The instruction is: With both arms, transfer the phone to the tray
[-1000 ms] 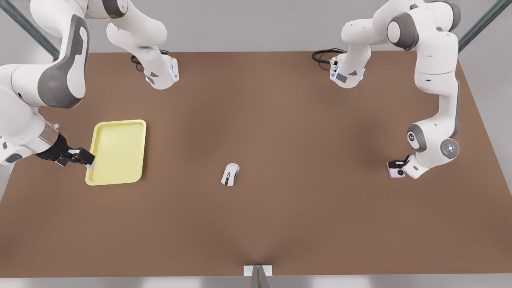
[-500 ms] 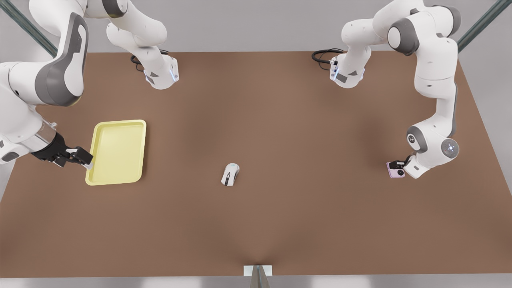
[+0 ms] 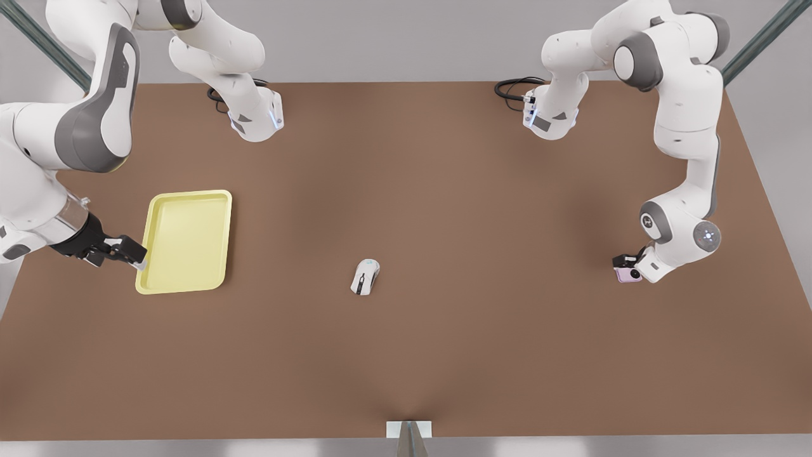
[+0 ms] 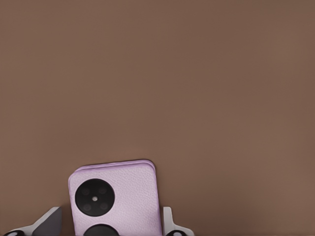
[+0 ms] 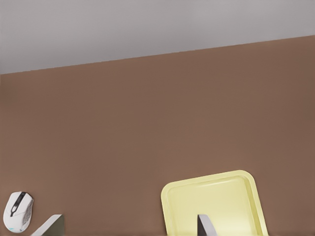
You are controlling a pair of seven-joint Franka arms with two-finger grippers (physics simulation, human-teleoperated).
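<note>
Left gripper (image 3: 625, 265) drawn inward open around phone (image 3: 627, 275), phone partly hidden, right gripper (image 3: 134, 257) open at tray (image 3: 188, 241) rim

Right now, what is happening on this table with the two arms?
The left gripper, at the front view's right, has its fingers on either side of the pink phone, which still rests on the brown table. The right gripper, at the front view's left, is at the near corner of the yellow tray, one finger over its rim. A white mouse lies untouched between them. The phone is not yet in the tray.
</note>
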